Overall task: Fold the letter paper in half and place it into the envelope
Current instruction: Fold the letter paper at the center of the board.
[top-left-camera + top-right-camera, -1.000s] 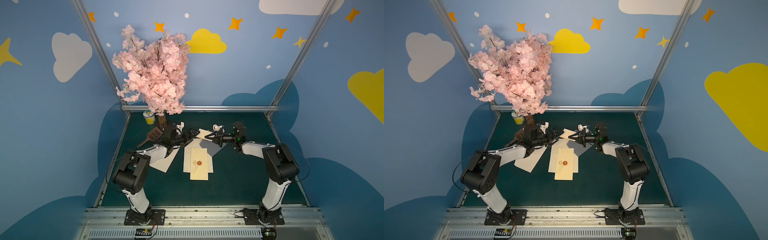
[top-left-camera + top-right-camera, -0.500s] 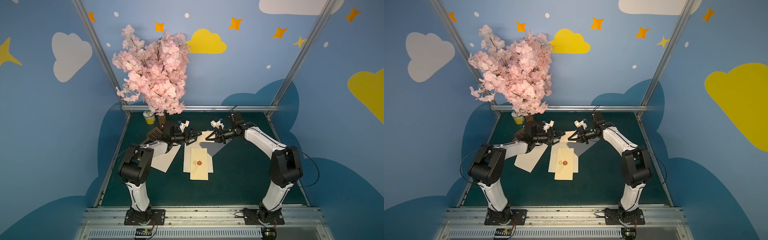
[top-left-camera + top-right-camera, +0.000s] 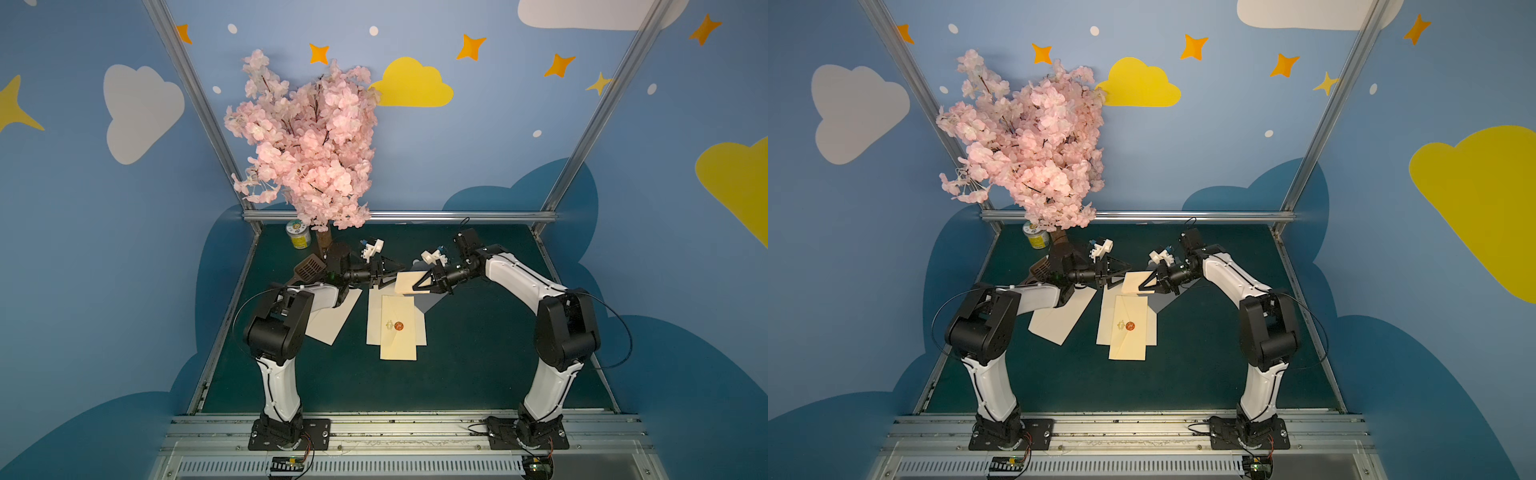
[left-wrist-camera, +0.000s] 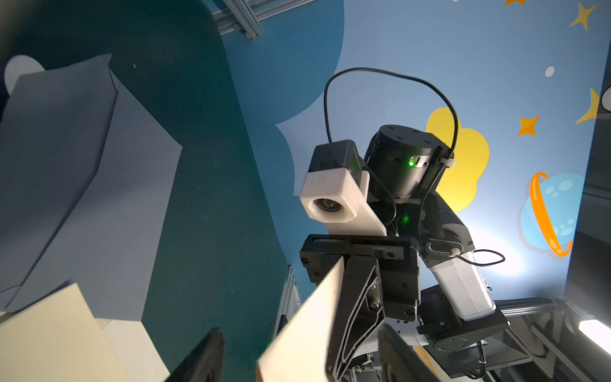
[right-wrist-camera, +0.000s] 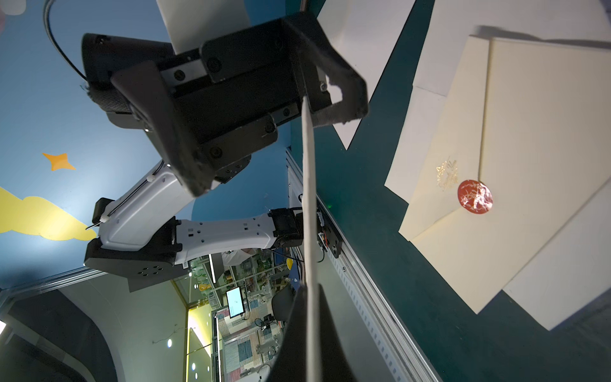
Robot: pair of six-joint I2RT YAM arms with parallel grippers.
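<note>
In both top views, found the right claw [image 3: 414, 286] pinched tight on the letter paper [image 3: 405, 279], held up off the green table [image 3: 478, 353] just below the middle of the frame. Found the left claw [image 3: 392, 275] right beside it, at the paper's left edge, fingers spread apart. Spotted the envelope [image 3: 401, 345] lying flat just below them in the frame, with a red seal [image 3: 399, 325] on the flap and white sheets [image 3: 374, 316] peeking out from under it. From the left wrist, looked along the cream paper [image 4: 297, 330], standing in the gap between the two dark left fingers [image 4: 201, 360] and touching neither. Saw the right claw clamped on the paper's far part. From the right wrist, saw the paper edge-on [image 5: 309, 215], squeezed between the right fingers [image 5: 291, 337] and reaching on into the wide gap of the left claw, very close to one finger; touching or not, could not tell. Saw the envelope [image 5: 529, 148] flat on the table, well apart from the paper.
</note>
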